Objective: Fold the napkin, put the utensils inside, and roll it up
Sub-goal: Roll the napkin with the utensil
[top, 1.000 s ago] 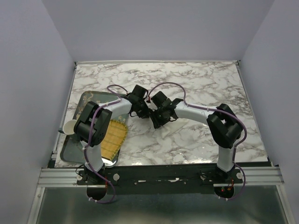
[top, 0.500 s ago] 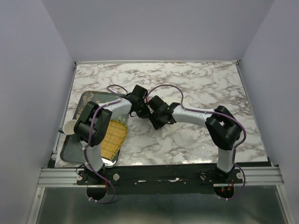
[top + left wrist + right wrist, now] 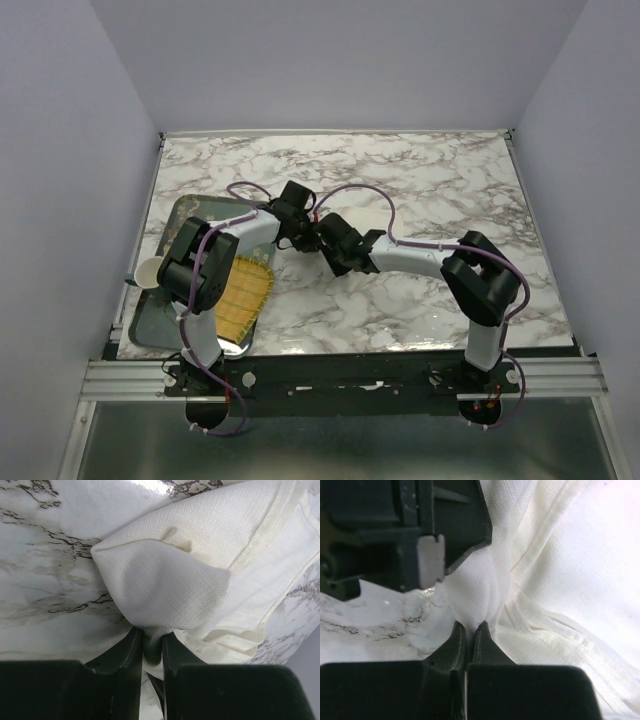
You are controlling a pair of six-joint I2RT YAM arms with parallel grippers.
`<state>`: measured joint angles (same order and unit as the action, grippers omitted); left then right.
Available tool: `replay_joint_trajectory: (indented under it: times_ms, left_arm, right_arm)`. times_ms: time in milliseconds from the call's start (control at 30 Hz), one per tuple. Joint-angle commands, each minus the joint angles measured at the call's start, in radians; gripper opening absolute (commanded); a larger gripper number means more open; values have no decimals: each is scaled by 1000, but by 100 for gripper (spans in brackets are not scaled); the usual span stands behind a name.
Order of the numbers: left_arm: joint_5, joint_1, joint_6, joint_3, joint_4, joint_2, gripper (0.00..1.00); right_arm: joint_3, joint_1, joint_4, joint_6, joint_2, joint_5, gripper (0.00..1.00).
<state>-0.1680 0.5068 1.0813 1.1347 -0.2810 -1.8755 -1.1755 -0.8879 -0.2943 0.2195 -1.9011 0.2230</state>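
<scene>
Napkin position: we find the napkin (image 3: 200, 580) on the marble table (image 3: 440, 180), about mid-table, beneath the two meeting wrists. From above it barely shows against the pale marble.
Left gripper: the left gripper (image 3: 152, 647) is closed on a puffed fold of the napkin.
Right gripper: the right gripper (image 3: 469, 639) is clamped on a small bulge of the same cloth, fingertips nearly together.
Key relation: the two pinch points sit just beside each other, with the left gripper on the far-left side and the right gripper on the near-right side. Neither arm is nearer, since both are on the cloth.
Cloth direction: from both pinches the loose cloth spreads away from the fingertips and off to the right in each wrist view. A hemmed edge runs diagonally through it.
Long axis: we cannot tell, because the napkin is bunched and creased, not flat.
Next move, our judgement: the pinches must separate along that hem to tension an edge before folding.
</scene>
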Motion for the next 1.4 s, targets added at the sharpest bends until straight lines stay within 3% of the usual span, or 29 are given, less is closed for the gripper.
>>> replay_joint_trajectory:
  times_ms: [0,167,300,367,400,600,800,1033,1367]
  left_arm:
    - [19,-25,-112,-41,-132,-17,8]
    - [71,-48,-199,-29,-118,53,45]
    - [133,-50,-262,-19,-139,111,58]
    - [142,-50,-282,-24,-142,139,80]
    - [143,-50,-285,-23,-148,148,83]
    - [64,-39,-262,-72,-121,176,85]
    - [12,-25,-227,-58,-55,99,83]
    - [1,-13,-176,-12,-11,46,84]
    - [31,-14,46,-30,-86,-37,73]
  right_arm:
    - [86,75,41,-22,-107,-282,1]
    - [79,188,75,-34,-118,-613,1]
    - [62,269,78,-22,-144,-792,0]
    - [40,294,75,-28,-179,-893,1]
    - [37,308,73,-28,-185,-912,1]
    - [-3,372,73,-6,-257,-1068,1]
    - [-32,414,75,24,-326,-1218,0]
    - [-42,435,76,18,-349,-1237,1]
    - [-59,438,76,29,-343,-1225,1]
